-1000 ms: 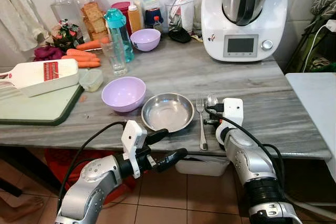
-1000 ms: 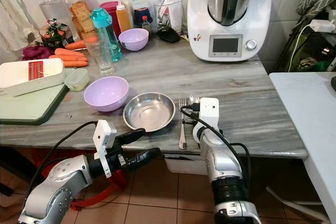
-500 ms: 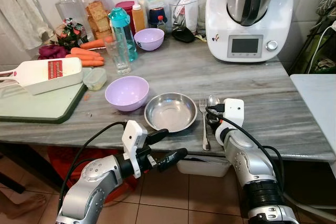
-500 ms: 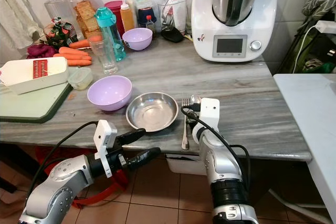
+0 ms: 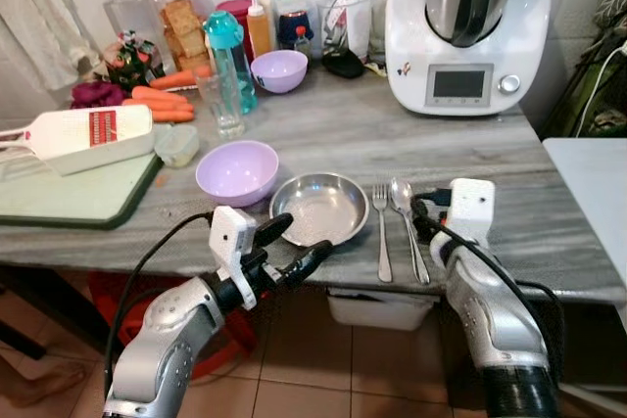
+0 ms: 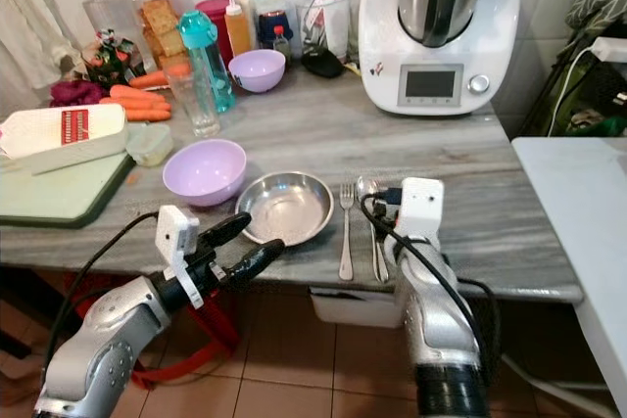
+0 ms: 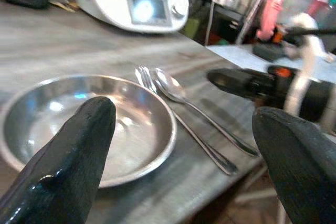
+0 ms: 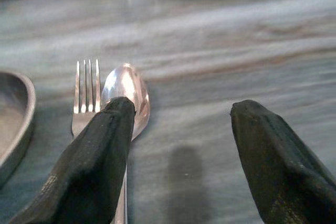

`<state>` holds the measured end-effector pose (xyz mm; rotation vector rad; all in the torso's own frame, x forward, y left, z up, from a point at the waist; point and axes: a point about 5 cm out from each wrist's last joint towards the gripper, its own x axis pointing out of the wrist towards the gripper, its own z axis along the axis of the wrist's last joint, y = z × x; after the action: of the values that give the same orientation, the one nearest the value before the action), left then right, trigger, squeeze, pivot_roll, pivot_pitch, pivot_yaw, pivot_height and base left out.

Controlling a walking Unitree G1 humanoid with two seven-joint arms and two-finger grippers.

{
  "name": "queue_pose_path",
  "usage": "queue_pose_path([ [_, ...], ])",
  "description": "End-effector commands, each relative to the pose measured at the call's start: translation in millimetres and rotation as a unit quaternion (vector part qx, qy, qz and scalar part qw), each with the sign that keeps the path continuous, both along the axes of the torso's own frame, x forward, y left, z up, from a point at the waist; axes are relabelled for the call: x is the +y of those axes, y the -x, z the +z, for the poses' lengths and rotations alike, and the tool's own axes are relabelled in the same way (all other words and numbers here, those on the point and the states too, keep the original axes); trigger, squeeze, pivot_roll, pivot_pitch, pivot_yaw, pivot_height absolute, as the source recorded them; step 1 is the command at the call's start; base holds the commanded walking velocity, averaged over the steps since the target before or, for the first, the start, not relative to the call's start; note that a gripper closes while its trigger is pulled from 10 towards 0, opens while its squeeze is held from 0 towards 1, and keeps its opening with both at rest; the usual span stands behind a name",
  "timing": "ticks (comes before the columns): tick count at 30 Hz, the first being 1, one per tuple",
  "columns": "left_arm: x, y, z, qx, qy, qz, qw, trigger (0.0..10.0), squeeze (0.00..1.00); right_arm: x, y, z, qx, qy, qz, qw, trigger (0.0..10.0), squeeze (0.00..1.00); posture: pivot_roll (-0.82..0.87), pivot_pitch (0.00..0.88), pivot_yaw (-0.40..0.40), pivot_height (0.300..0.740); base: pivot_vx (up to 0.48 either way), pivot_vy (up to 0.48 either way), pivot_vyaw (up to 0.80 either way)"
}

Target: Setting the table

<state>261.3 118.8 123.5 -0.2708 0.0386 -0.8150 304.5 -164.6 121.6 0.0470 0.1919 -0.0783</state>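
My left gripper (image 5: 289, 245) hangs at the near edge of the grey marble counter (image 5: 549, 212), its two black fingers spread apart and holding nothing, just in front of the steel bowl (image 5: 318, 209). My right gripper (image 8: 178, 169) sits low over the counter to the right of the cutlery, its fingers also apart and empty.

The steel bowl stands near the front edge, roughly in the middle. Just to its right lies the fork (image 5: 382, 232), tines pointing to the far side, and right beside that the spoon (image 5: 408, 223), bowl end far, handle toward me. The two lie side by side, close to parallel.

To the left of the steel bowl, and a little farther back, is a large lilac bowl (image 5: 236, 171), close to it. A smaller lilac bowl (image 5: 279, 70) stands far back near the bottles and jars. A white kitchen machine (image 5: 468, 26) occupies the far right of the counter. On the left rests a green cutting board (image 5: 69, 198) with a white slicer (image 5: 83, 137) across it, and carrots (image 5: 157, 105) lie behind.
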Motion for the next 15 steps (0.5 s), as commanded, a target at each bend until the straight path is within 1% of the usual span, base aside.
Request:
queue_pose_path([
  [1, 5.3, 1.3, 3.4, -0.01, -0.002, 0.019, 1.0, 10.0, 0.0, -0.9, 4.9, 5.3, -0.016, 0.009, -0.004, 1.0, 10.0, 1.0, 0.0, 0.0, 0.063, 0.74, 0.0, 0.0, 0.0],
  [3, 7.5, 1.7, 2.7, -0.013, -0.011, 0.035, 0.999, 10.0, 0.0, -6.0, 11.5, 4.5, -0.02, 0.016, -0.01, 1.0, 10.0, 1.0, 0.0, 0.0, 0.061, 0.74, 0.0, 0.0, 0.0],
  [4, 11.7, 0.7, 0.9, -0.02, -0.036, 0.064, 0.997, 10.0, 0.0, -9.3, 18.9, 3.7, -0.024, 0.025, -0.009, 0.999, 10.0, 1.0, 0.0, 0.0, 0.054, 0.74, 0.0, 0.0, 0.0],
  [5, 11.7, 0.7, 0.9, -0.02, -0.036, 0.064, 0.997, 10.0, 0.0, -9.3, 18.9, 3.7, -0.024, 0.025, -0.009, 0.999, 10.0, 1.0, 0.0, 0.0, 0.054, 0.74, 0.0, 0.0, 0.0],
  [6, 17.0, -1.3, -0.7, -0.029, -0.064, 0.096, 0.993, 10.0, 0.0, -12.4, 25.8, 3.9, -0.03, 0.031, -0.011, 0.999, 10.0, 1.0, 0.0, 0.0, 0.045, 0.74, 0.0, 0.0, 0.0],
  [7, 17.0, -1.3, -0.7, -0.029, -0.064, 0.096, 0.993, 10.0, 0.0, -12.4, 25.8, 3.9, -0.03, 0.031, -0.011, 0.999, 10.0, 1.0, 0.0, 0.0, 0.045, 0.74, 0.0, 0.0, 0.0],
  [8, 24.0, -2.7, -0.5, -0.038, -0.082, 0.116, 0.989, 10.0, 0.0, -13.9, 33.5, 3.7, -0.031, 0.036, -0.01, 0.999, 10.0, 1.0, 0.0, 0.0, 0.039, 0.74, 0.0, 0.0, 0.0],
  [9, 28.5, -3.4, 0.3, -0.043, -0.091, 0.126, 0.987, 10.0, 0.0, -13.8, 37.9, 2.7, -0.03, 0.039, -0.007, 0.999, 10.0, 1.0, 0.0, 0.0, 0.037, 0.74, 0.0, 0.0, 0.0],
  [10, 32.1, -4.5, 1.6, -0.044, -0.095, 0.135, 0.985, 10.0, 0.0, -13.7, 41.2, 1.7, -0.028, 0.042, -0.003, 0.999, 10.0, 1.0, 0.0, 0.0, 0.03, 0.74, 0.0, 0.0, 0.0],
  [11, 32.1, -4.5, 1.6, -0.044, -0.095, 0.135, 0.985, 10.0, 0.0, -13.7, 41.2, 1.7, -0.028, 0.042, -0.003, 0.999, 10.0, 1.0, 0.0, 0.0, 0.03, 0.74, 0.0, 0.0, 0.0],
  [12, 37.0, -6.4, 3.4, -0.044, -0.103, 0.151, 0.982, 10.0, 0.0, -13.9, 45.4, 0.6, -0.027, 0.044, 0.001, 0.999, 10.0, 1.0, 0.0, 0.0, 0.023, 0.74, 0.0, 0.0, 0.0],
  [15, 39.7, -7.0, 4.4, -0.042, -0.109, 0.16, 0.98, 10.0, 0.0, -14.1, 48.1, 0.5, -0.029, 0.045, 0.001, 0.999, 10.0, 1.0, 0.0, 0.0, 0.02, 0.74, 0.0, 0.0, 0.0],
])
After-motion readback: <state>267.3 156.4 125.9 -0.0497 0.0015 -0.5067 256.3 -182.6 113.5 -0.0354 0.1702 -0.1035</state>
